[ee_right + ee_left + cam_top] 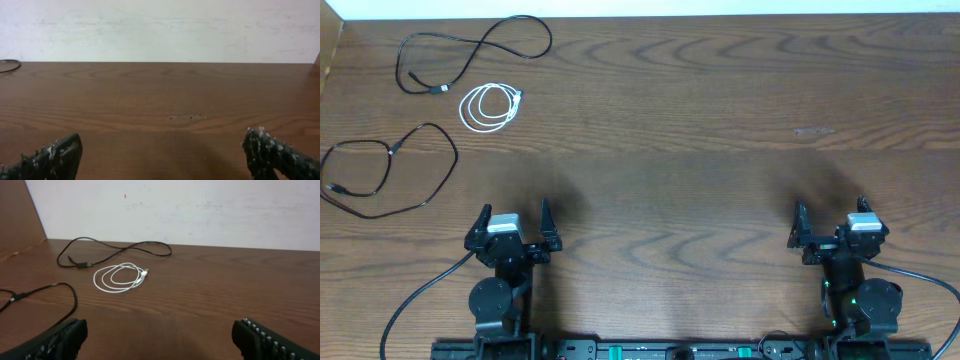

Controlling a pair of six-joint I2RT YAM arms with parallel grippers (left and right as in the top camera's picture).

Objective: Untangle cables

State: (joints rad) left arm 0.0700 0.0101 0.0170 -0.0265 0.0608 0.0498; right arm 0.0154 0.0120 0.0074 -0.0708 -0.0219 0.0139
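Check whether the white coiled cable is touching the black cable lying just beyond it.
Apart. The overhead view shows a strip of table between the white coiled cable and the far black cable at its plug end.

Three cables at left: far black cable (472, 58), near black cable (454, 158), and one white cable (463, 110). Two grippers near: left gripper (515, 210) and right gripper (830, 206).

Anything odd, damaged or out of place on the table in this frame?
Only a faint pale scuff on the table's right half. The white cable, upper black cable and lower black cable lie apart at far left.
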